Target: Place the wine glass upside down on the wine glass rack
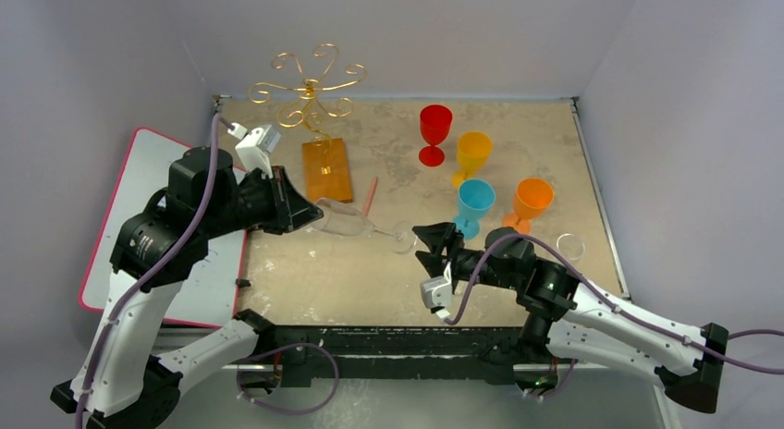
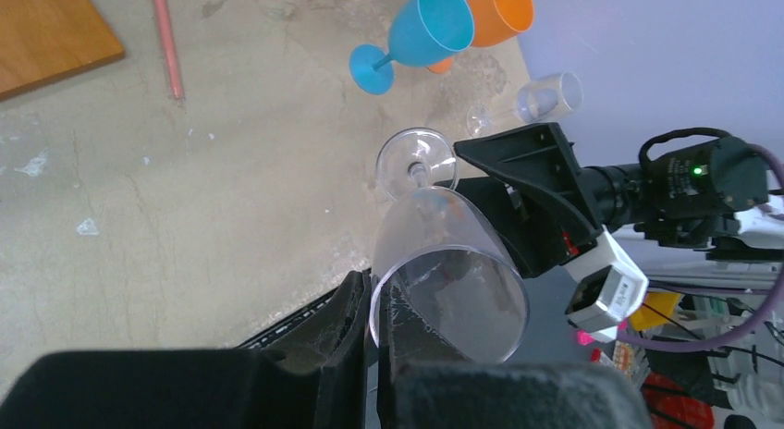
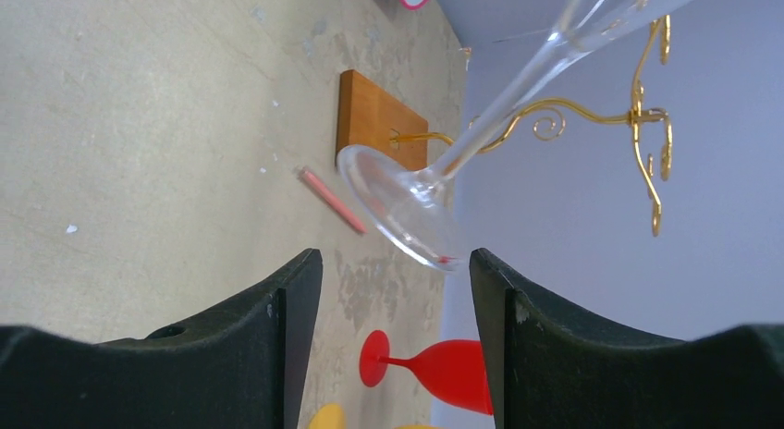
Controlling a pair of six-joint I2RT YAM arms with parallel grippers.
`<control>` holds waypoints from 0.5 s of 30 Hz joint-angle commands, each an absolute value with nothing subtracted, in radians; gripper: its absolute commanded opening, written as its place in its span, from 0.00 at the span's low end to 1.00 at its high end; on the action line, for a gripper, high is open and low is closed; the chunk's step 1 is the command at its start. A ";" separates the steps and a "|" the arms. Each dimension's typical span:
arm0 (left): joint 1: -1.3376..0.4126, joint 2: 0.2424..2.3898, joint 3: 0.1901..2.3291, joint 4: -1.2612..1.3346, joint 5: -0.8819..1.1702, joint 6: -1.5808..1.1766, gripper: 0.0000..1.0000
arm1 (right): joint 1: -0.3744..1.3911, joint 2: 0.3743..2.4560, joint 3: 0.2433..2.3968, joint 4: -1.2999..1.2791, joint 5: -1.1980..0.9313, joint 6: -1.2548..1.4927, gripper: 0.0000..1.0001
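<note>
A clear wine glass (image 1: 344,218) hangs nearly level above the table, its foot pointing right. My left gripper (image 1: 310,212) is shut on the rim of its bowl; in the left wrist view the fingers (image 2: 356,318) pinch the rim of the glass (image 2: 444,253). My right gripper (image 1: 427,244) is open, just short of the foot; in the right wrist view the foot (image 3: 398,202) hangs just ahead of the gripper (image 3: 393,255), untouched. The gold wire rack (image 1: 310,82) stands on its wooden base (image 1: 327,168) at the back left, and shows in the right wrist view (image 3: 638,124).
Red (image 1: 435,128), yellow (image 1: 473,153), blue (image 1: 476,202) and orange (image 1: 532,200) goblets stand at the right. A second clear glass (image 1: 570,247) stands near the right edge. A pink stick (image 1: 371,196) lies by the base. A pink-edged whiteboard (image 1: 139,216) lies left.
</note>
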State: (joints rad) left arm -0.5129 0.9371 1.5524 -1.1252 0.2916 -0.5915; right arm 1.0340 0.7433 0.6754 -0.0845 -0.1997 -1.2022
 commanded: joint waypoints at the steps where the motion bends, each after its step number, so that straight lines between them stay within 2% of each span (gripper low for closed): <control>1: -0.515 0.902 1.536 -1.035 0.350 -0.650 0.00 | 1.039 0.684 0.631 0.014 -0.210 -1.226 0.62; 11: -0.515 0.912 1.532 -0.969 0.410 -0.693 0.00 | 1.040 0.699 0.685 -0.010 -0.219 -1.296 0.57; 15: -0.515 0.938 1.549 -0.996 0.408 -0.669 0.00 | 1.039 0.706 0.700 0.000 -0.203 -1.325 0.45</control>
